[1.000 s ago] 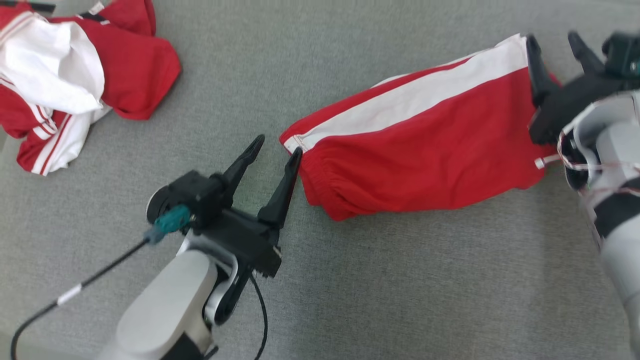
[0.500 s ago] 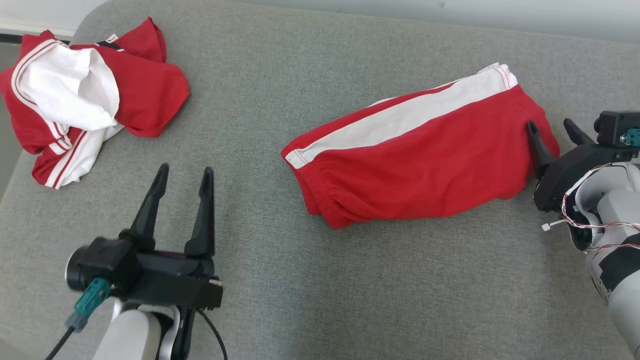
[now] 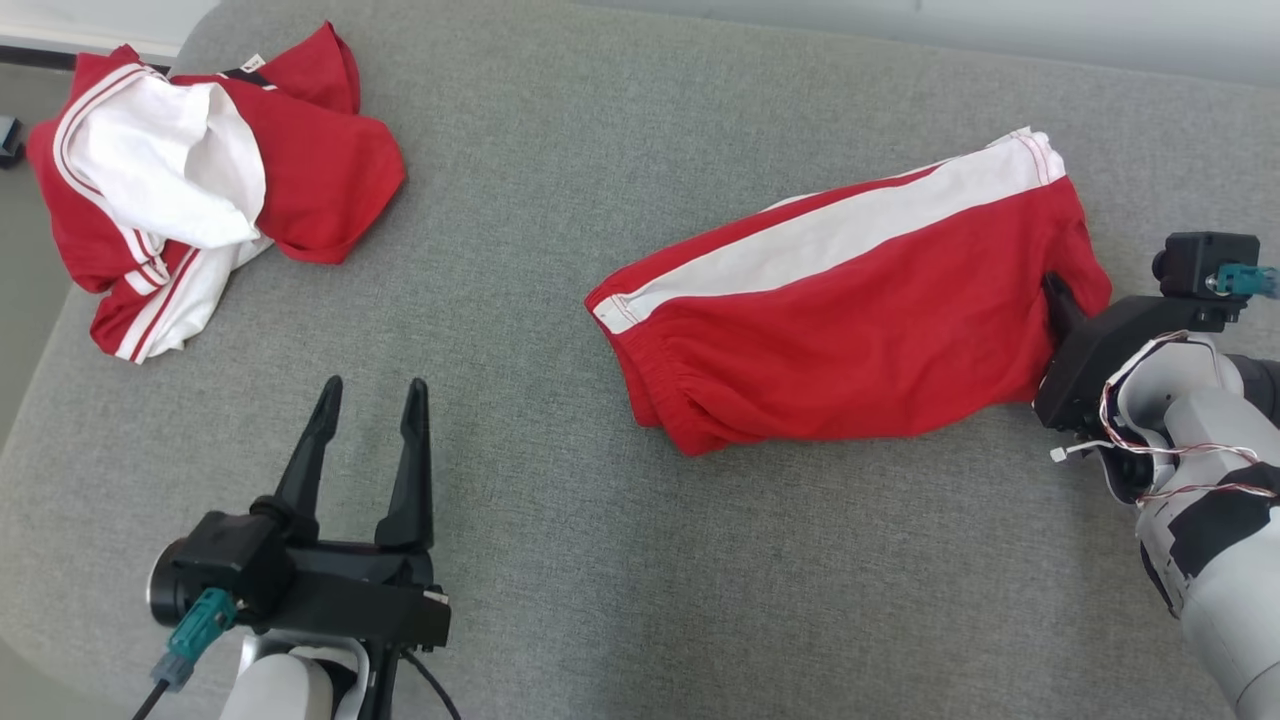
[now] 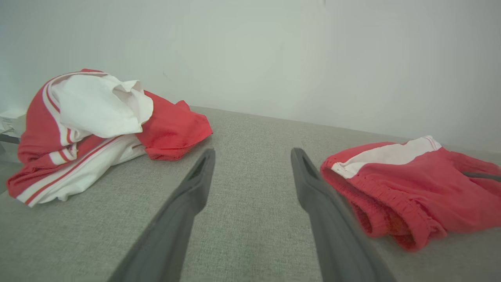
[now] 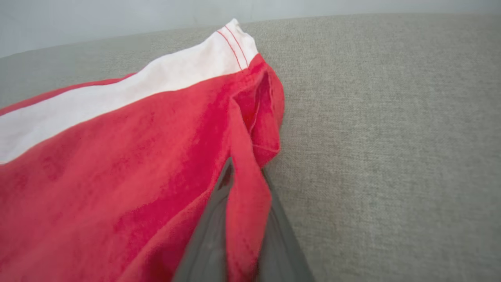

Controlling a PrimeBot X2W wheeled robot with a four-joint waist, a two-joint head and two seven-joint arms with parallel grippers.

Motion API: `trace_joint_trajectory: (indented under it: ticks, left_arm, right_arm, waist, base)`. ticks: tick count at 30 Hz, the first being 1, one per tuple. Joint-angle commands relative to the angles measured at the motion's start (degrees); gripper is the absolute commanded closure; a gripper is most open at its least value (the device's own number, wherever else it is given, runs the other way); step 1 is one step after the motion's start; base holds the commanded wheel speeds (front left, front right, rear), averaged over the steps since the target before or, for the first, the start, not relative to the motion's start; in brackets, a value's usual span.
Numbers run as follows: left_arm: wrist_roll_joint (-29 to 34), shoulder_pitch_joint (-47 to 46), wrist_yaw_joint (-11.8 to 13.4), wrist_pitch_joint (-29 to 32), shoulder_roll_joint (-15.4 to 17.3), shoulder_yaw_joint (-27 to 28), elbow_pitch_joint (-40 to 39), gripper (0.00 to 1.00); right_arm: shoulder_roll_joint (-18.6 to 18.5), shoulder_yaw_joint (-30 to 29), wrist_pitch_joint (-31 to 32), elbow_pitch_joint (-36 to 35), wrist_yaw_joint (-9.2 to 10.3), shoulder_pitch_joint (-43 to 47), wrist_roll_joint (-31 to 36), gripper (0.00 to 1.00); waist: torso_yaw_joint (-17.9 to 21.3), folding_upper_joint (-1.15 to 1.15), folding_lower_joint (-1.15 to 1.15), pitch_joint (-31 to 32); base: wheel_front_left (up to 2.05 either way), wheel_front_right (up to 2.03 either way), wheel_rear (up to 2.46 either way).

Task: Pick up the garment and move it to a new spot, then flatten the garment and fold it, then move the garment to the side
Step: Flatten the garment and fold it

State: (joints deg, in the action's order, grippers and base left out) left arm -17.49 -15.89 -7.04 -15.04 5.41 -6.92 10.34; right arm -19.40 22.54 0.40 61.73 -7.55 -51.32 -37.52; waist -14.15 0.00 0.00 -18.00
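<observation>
Garment (image 3: 850,320), red shorts w/ white stripe, lies folded on grey cushion (image 3: 600,560), right of centre. R gripper (image 3: 1055,298) sits at its right edge, clamped on a fold of red fabric. L gripper (image 3: 372,395) has jaws spread, holding nothing, well apart to garment's left. Clothes pile (image 3: 200,190) lies far left.

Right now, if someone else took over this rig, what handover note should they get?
Left gripper: open, holding nothing, over the grey surface at near left.
Right gripper: shut on the right-hand edge of the red shorts; cloth is pinched between its fingers.
The red shorts lie folded and flat, right of centre. A crumpled red and white garment lies at far left.
Done: placing, flattening and part of the folding, it seems.
Left: finish folding, then move the shorts to the side.
</observation>
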Motion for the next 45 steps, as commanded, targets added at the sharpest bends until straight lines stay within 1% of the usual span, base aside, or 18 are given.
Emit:
trace_joint_trajectory:
  ticks: [1,5,9,10,15,19,23,27,30,31,34,36,40,45]
  left_arm:
    - [0.3,0.7,-0.1,-0.2,-0.1,0.5,0.0,0.00]
    - [1.1,2.2,-0.4,-0.2,-0.3,1.6,0.7,0.00]
    - [2.2,4.0,-0.4,-0.2,0.3,2.2,0.9,0.00]
    - [2.2,5.1,-0.4,-0.2,0.4,2.9,0.8,0.00]
    - [2.3,7.3,-0.5,-0.2,0.1,3.3,0.5,0.00]
    - [2.6,8.4,-0.5,-0.2,0.3,3.7,-0.1,0.00]
    - [2.6,9.2,-0.4,-0.2,0.7,4.4,-0.3,0.00]
    - [2.6,9.8,-0.4,-0.2,0.9,4.9,-0.1,0.00]
    - [2.7,10.0,-0.4,-0.2,0.8,4.7,0.1,0.00]
    - [2.7,10.0,-0.4,-0.2,0.8,4.7,0.1,0.00]
    - [2.8,9.9,-0.4,-0.2,0.7,4.4,0.0,0.00]
    - [2.7,9.7,-0.4,-0.2,0.6,4.3,0.1,0.00]
    - [2.3,8.5,-0.4,-0.2,0.6,3.3,0.6,0.00]
    - [2.0,7.4,-0.4,-0.2,0.3,2.0,1.0,0.00]
  right_arm:
    - [-0.1,0.3,-0.3,0.1,0.12,1.3,-0.7,1.00]
    - [-0.9,0.3,-3.0,-1.6,0.12,3.1,-3.0,1.00]
    - [-2.7,0.3,-5.5,-4.4,0.12,7.5,-6.0,1.00]
    - [-4.1,0.1,-6.4,-6.1,0.12,10.1,-7.8,1.00]
    - [-8.1,-1.2,-7.6,-9.8,0.12,17.7,-11.7,1.00]
    - [-11.2,-2.8,-8.8,-11.9,0.12,22.4,-12.3,1.00]
    - [-11.7,-4.3,-9.6,-12.9,0.12,24.0,-11.6,1.00]
    - [-10.2,-4.1,-10.2,-15.9,0.12,22.9,-9.3,1.00]
    - [-9.0,-3.4,-10.6,-19.7,0.12,22.3,-6.9,1.00]
    - [-9.0,-3.4,-10.6,-19.7,0.12,22.3,-6.9,1.00]
    - [-7.3,-2.5,-10.1,-24.5,0.12,22.3,-5.1,1.00]
    - [-5.6,-1.5,-9.2,-27.9,0.12,22.7,-3.8,1.00]
    - [-2.6,0.4,-6.5,-33.0,0.12,24.1,-1.9,1.00]
    - [1.3,2.3,-4.1,-35.7,0.12,26.2,0.5,1.00]
  waist:
    - [0.6,0.00,0.00,0.8]
    - [2.2,0.00,0.00,3.0]
    - [4.6,0.00,0.00,5.6]
    - [5.8,0.00,0.00,6.7]
    - [8.1,0.00,0.00,8.7]
    - [9.4,0.00,0.00,9.2]
    - [10.7,0.00,0.00,9.3]
    - [11.8,0.00,0.00,9.9]
    - [12.0,0.00,0.00,10.4]
    - [12.0,0.00,0.00,10.4]
    - [11.9,0.00,0.00,10.6]
    - [11.8,0.00,0.00,10.6]
    - [10.6,0.00,0.00,10.4]
    - [8.5,0.00,0.00,10.0]
  base:
    - [0.00,0.00,0.00]
    - [0.00,0.00,0.00]
    - [0.00,0.00,0.00]
    - [0.00,0.00,0.00]
    - [0.00,0.00,0.00]
    - [0.00,0.00,0.00]
    - [0.00,0.00,0.00]
    - [0.00,0.00,0.00]
    - [0.00,0.00,0.00]
    - [0.00,0.00,0.00]
    - [0.00,0.00,0.00]
    - [0.00,0.00,0.00]
    - [0.00,0.00,0.00]
    - [0.00,0.00,0.00]
